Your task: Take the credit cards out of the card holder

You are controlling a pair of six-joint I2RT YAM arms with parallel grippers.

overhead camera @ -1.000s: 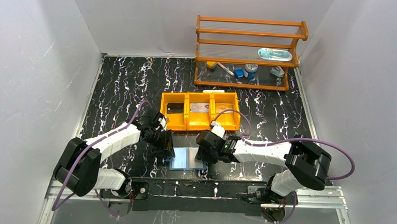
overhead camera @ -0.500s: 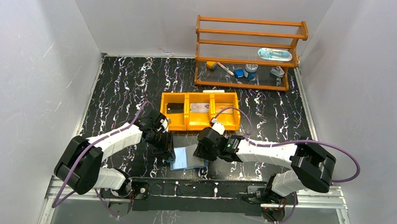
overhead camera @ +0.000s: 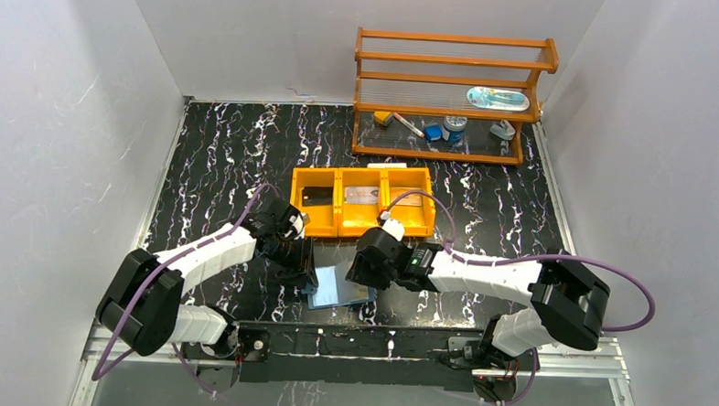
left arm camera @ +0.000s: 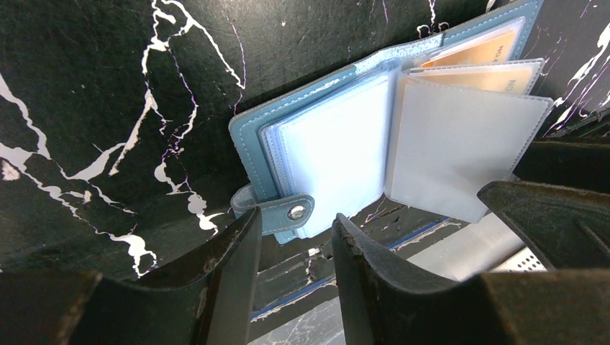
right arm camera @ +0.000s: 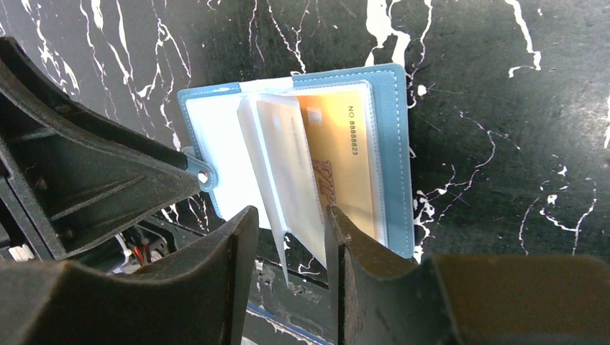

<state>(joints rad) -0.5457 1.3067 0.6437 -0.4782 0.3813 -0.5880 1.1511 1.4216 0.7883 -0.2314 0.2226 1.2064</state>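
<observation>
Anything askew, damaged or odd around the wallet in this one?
Nothing is spilled or damaged. The card holder lies open, slightly askew to the table's near edge. Its clear sleeves stand fanned upright instead of lying flat, one reaching between the open fingers of the right gripper. An orange card sits in its sleeve.

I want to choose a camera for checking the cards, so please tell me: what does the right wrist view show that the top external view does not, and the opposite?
Only the right wrist view: an orange card with printed lettering, inside a clear pocket of the card holder, and clear sleeves standing up between the tips of the right gripper. Only the top external view: the orange tray and the wooden shelf. Both: the open blue card holder lying on the black marbled table.
</observation>
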